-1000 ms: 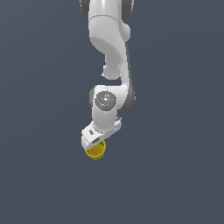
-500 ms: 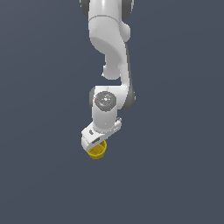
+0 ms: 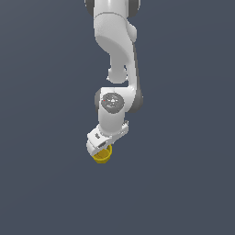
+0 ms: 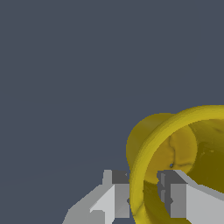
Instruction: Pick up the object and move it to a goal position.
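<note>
The white arm (image 3: pixel 114 69) reaches down through the exterior view, ending in the gripper (image 3: pixel 100 146). Directly under the gripper, touching it, sits the yellow cup (image 3: pixel 102 156); from this view only its lower part shows and the fingers cannot be made out. The wrist view fills that gap: the cup (image 4: pixel 175 157) lies tilted with its hollow interior showing, and the two grey fingers (image 4: pixel 116 192) are clamped on its thick rim, one outside the wall, one inside.
</note>
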You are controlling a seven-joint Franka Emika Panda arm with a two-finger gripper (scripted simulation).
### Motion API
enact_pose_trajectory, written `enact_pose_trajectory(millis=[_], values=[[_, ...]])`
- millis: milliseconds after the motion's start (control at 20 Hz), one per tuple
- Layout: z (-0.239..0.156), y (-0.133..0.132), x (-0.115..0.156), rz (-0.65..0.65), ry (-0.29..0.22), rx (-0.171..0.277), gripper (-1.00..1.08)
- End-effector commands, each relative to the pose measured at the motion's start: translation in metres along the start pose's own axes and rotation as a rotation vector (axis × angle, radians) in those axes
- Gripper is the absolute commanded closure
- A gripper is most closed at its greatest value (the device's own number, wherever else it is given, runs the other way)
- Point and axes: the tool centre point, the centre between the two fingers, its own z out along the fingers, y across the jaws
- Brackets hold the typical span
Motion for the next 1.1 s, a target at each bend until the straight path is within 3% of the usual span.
enact_pose_trajectory(millis=[0,650,1050], values=[[-0.009,-0.005,-0.001,0.0,0.003,-0.003,1.08],[-0.069,-0.064,-0.02,0.0,0.001,-0.003,1.08],[-0.09,-0.083,-0.025,0.0,0.001,-0.002,1.08]])
